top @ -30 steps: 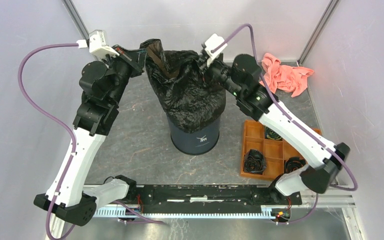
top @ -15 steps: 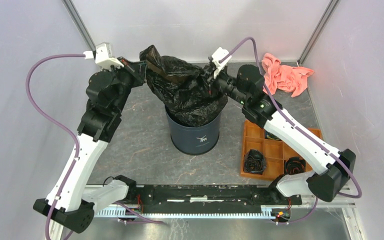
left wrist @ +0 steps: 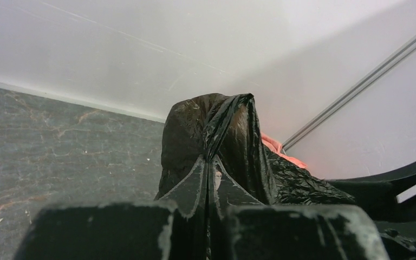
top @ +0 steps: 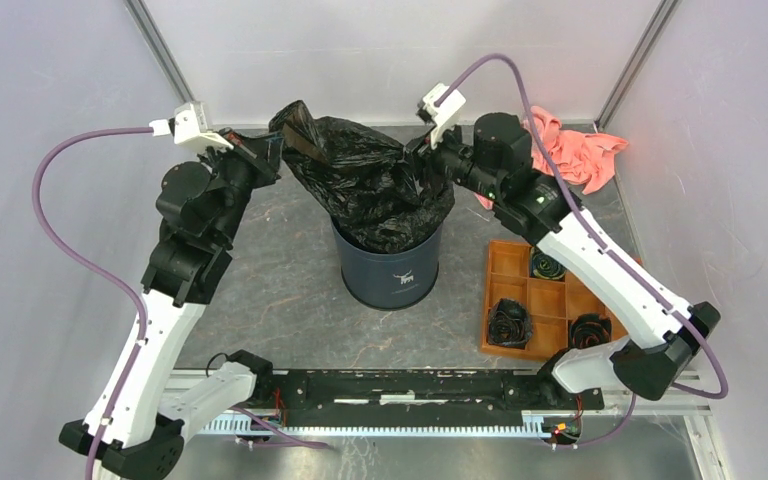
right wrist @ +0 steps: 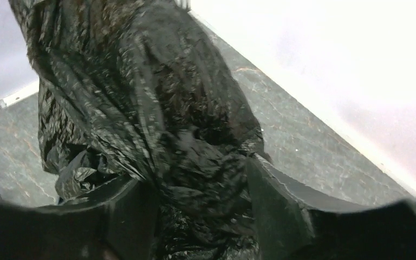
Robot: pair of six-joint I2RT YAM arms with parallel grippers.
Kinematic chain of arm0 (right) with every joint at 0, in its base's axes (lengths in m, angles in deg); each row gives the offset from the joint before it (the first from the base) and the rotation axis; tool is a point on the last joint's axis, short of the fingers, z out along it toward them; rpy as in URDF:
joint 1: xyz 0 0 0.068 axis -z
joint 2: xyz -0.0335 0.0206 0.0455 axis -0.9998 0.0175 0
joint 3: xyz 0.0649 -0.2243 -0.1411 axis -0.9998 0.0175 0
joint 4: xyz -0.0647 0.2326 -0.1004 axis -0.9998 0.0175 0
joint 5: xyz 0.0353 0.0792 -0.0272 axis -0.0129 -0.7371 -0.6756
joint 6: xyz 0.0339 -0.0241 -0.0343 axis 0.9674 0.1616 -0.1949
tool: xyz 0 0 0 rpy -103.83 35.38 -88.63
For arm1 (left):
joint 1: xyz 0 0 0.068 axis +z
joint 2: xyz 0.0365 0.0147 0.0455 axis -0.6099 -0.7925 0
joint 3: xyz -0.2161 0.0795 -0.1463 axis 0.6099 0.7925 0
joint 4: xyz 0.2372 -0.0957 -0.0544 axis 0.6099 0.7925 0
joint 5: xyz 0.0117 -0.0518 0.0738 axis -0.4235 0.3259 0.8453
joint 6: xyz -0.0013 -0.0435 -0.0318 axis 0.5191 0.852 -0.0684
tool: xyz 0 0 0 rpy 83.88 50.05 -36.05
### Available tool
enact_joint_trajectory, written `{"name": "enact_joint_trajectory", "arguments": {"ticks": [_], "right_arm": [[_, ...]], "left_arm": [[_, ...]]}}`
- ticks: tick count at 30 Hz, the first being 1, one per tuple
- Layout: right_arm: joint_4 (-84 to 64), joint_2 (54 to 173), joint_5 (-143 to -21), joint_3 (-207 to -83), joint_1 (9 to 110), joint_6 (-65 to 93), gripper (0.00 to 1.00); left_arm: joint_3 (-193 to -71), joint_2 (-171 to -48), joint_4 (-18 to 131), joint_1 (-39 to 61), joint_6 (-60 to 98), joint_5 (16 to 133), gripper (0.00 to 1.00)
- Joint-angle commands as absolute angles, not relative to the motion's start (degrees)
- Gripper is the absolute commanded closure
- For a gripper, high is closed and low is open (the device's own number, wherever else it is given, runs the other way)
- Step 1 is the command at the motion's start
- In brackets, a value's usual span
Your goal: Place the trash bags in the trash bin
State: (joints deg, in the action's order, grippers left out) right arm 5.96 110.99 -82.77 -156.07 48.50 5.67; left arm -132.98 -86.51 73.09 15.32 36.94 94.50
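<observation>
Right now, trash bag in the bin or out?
Partly in. The trash bag fills the mouth of the trash bin but bulges above the rim, left end effector pinching it.

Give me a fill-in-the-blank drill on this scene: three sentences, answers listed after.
1. The left gripper is ____ on a fold of the trash bag.
2. The right gripper is ____, with bag film between its jaws.
3. The orange tray lies on the ____ arm's side of the trash bin.
Missing words: shut; open; right.
</observation>
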Motion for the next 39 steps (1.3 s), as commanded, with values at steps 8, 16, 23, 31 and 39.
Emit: {"name": "enact_joint_trajectory", "arguments": {"ticks": [8,16,23,31,39], "right_arm": [[23.95,100.15,-67.52,-161.93,48.30,2.08,0.04],[18.46,99.79,-81.20,-151.22,48.25,5.54,0.15],[16.19,110.29,-73.29,-151.92,42.84,3.21,0.30],[14.15,121.51,-62.59,-150.81,39.97,11.29,0.46],[17.27,113.37,-61.38,-151.42,40.43,7.87,0.41]], "left_arm": [[-131.36,-83.84,75.58,15.37,42.96,100.65,0.98],[-130.95,-83.67,75.76,15.36,43.57,99.50,0.98],[-131.77,-83.21,77.72,15.34,43.17,99.02,0.98],[-131.64,-83.33,78.75,15.36,42.29,99.09,0.98],[-129.99,-84.70,77.85,15.36,49.71,87.72,0.98]]}}
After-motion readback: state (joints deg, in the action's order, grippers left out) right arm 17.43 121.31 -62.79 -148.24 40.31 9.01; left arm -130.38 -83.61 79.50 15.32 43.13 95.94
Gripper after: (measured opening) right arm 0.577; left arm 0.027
